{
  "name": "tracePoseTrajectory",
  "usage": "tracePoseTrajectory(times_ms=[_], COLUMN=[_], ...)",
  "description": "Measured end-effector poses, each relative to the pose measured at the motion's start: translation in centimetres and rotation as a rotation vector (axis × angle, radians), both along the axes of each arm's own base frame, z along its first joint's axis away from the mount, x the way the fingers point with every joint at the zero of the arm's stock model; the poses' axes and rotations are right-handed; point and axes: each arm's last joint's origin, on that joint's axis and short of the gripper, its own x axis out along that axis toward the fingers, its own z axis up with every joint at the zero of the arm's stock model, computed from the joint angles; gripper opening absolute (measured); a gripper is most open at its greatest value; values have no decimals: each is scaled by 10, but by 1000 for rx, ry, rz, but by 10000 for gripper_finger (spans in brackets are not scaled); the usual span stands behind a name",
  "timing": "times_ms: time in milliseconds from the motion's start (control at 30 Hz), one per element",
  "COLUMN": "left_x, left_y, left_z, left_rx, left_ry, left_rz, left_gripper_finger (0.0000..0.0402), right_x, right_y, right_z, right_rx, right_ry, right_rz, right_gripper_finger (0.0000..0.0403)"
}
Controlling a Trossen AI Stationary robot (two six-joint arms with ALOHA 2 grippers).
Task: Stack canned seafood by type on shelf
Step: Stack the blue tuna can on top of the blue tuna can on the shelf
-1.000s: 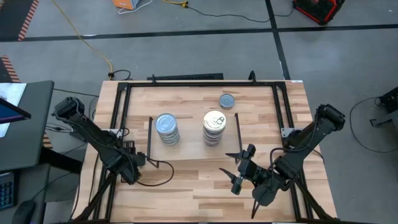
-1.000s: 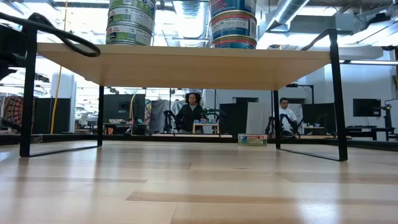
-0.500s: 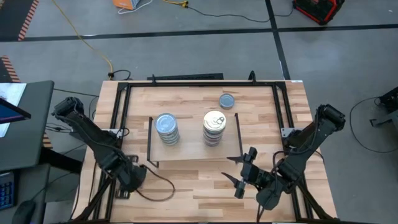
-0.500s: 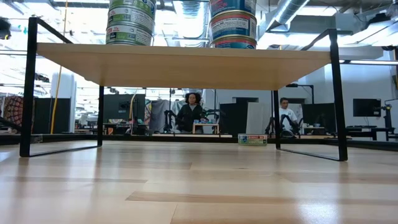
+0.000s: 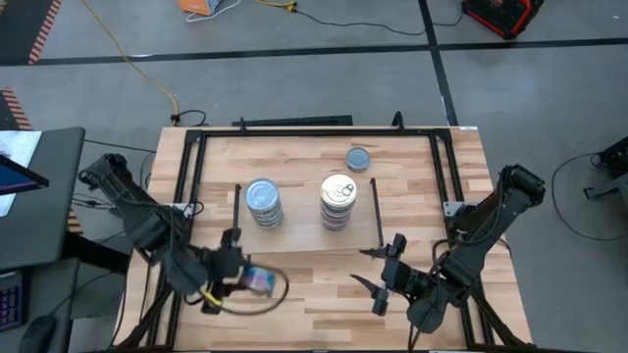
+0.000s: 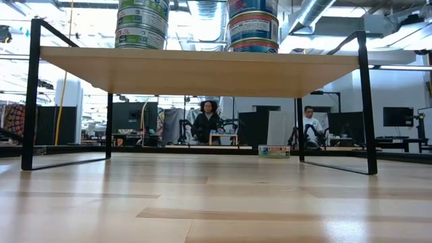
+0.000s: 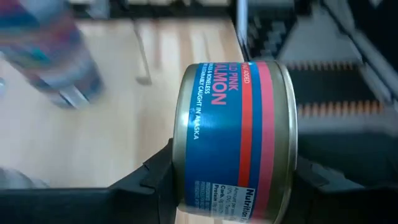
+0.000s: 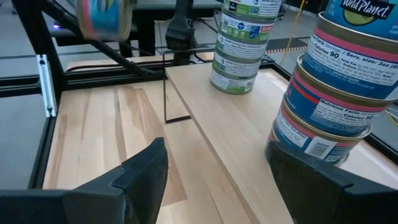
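Observation:
The shelf (image 5: 306, 238) stands mid-table and bears two stacks of tins: blue-grey lids (image 5: 263, 201) with green labels (image 8: 244, 43), and a pull-tab lid (image 5: 339, 194) with blue-red labels (image 8: 339, 93). One lone tin (image 5: 359, 158) lies flat on the table beyond the shelf. My left gripper (image 5: 245, 277) hovers off the shelf's near-left corner, shut on a blue-red salmon tin (image 7: 236, 124). My right gripper (image 8: 227, 186) stands open near the shelf's near-right corner, nothing between its fingers. My left gripper pinches the salmon tin between its two fingers (image 7: 149, 180), one on each flat end (image 7: 181, 158). The fingers come slanting down from the table's left. The tin is lifted clear of the table and stands on edge, its label wall toward the wrist camera.
A black frame (image 5: 186, 186) runs around the wooden tabletop (image 5: 324, 299), and a dark cable (image 5: 280, 292) loops below the left gripper. Under the shelf top (image 6: 202, 71) the table lies open between thin black legs (image 6: 27, 101). People sit in the room beyond.
My left gripper has risen from the table near its left-near corner, gone a little toward the right, and tipped from pointing down to about halfway to level. The salmon tin now shows between its fingers, lifted clear. The arm has left the low view.

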Motion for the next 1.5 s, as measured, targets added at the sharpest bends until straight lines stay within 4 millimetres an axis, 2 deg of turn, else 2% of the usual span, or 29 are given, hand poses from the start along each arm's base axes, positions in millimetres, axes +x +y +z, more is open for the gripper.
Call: tracePoseTrajectory(times_ms=[200, 300, 467, 633, 767, 967, 1133, 1267, 1500], left_x=[30, 36, 45, 64, 94, 124, 146, 150, 153], left_y=[51, 77, 114, 140, 151, 168, 185, 198, 208], left_z=[44, 66, 83, 85, 79, 85, 81, 81, 75], left_rx=[-134, -196, -294, -415, -516, -567, -571, -564, -582], left_ry=[-147, -214, -297, -339, -333, -224, -105, -56, -18], left_rz=[122, 132, 121, 141, 54, -28, -2, 16, 22], left_gripper_finger=[179, 180, 180, 181, 182, 182, 182, 182, 182], right_x=[3, -1, -14, -22, -23, -25, -28, -29, -34], right_y=[-4, -2, 7, 11, 12, 12, 12, 12, 18], right_z=[0, -2, -6, -6, -6, -9, -18, -18, -18], right_rx=[5, 12, 4, -22, -28, -14, -25, -2, 21], right_ry=[-1, 9, 36, 21, 20, 19, 31, 20, 10], right_rz=[-16, -11, 21, 13, 13, 9, 8, 3, 22], right_gripper_finger=[301, 301, 301, 301, 301, 301, 301, 301, 301])
